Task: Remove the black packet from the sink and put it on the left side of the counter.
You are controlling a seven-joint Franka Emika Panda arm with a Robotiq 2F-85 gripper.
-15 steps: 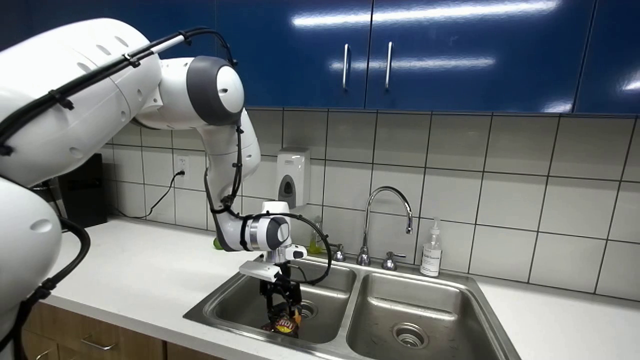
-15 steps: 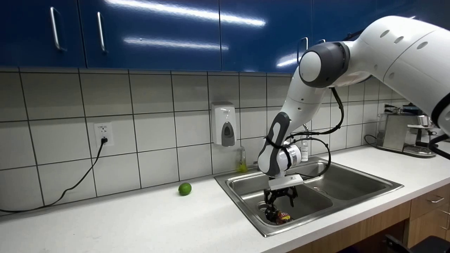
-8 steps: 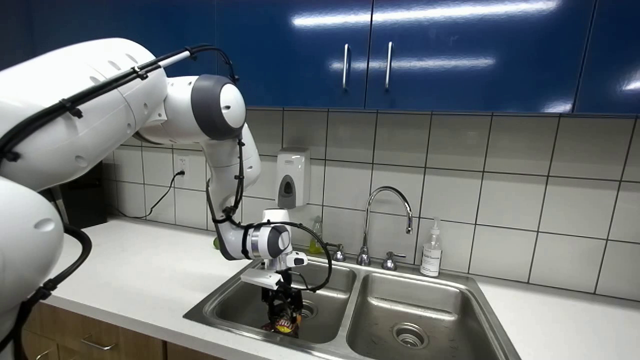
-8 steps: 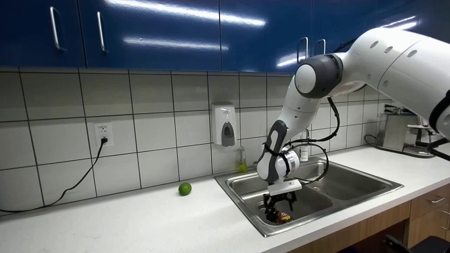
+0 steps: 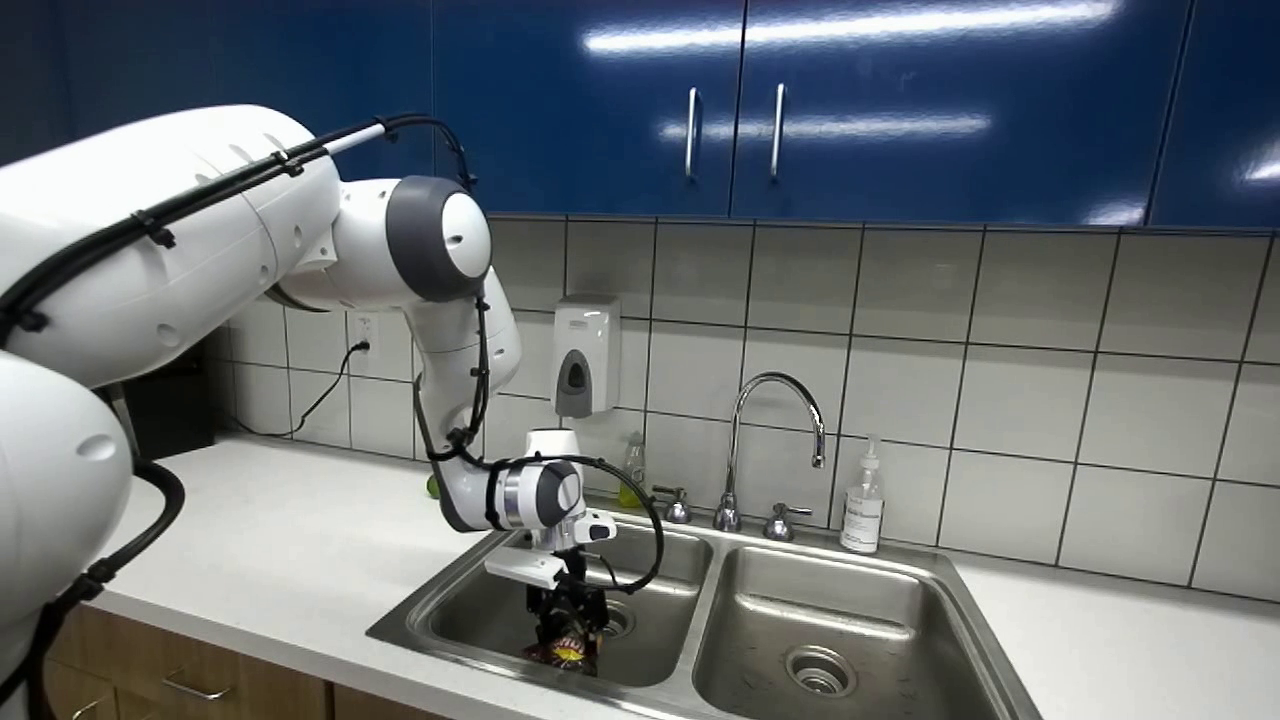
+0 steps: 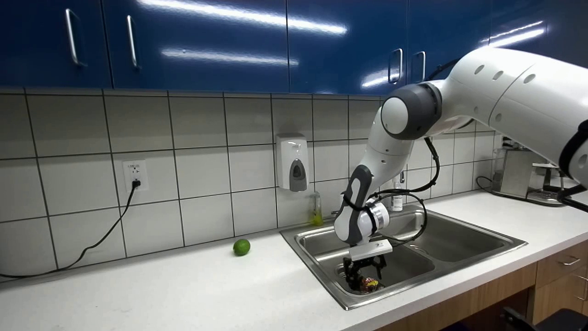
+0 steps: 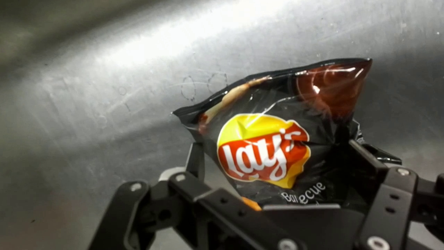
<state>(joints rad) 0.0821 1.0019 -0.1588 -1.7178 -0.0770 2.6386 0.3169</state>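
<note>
Black packet (image 7: 270, 139) in the left-hand sink basin (image 5: 655, 640); wrist view, left to right: one finger (image 7: 196, 161), the body between parted jaws, top seam rising rightward, the opposite finger (image 7: 369, 162), so inward closure should pinch its width.

The claw (image 7: 274, 147) hides the lower end of the packet (image 7: 267, 128) from me in the wrist view. In an exterior view the arm (image 5: 362, 240) leaves me just a sliver of the lime (image 5: 432, 487), and the near rim of the sink (image 5: 400, 625) runs past the bottom edge.
</note>
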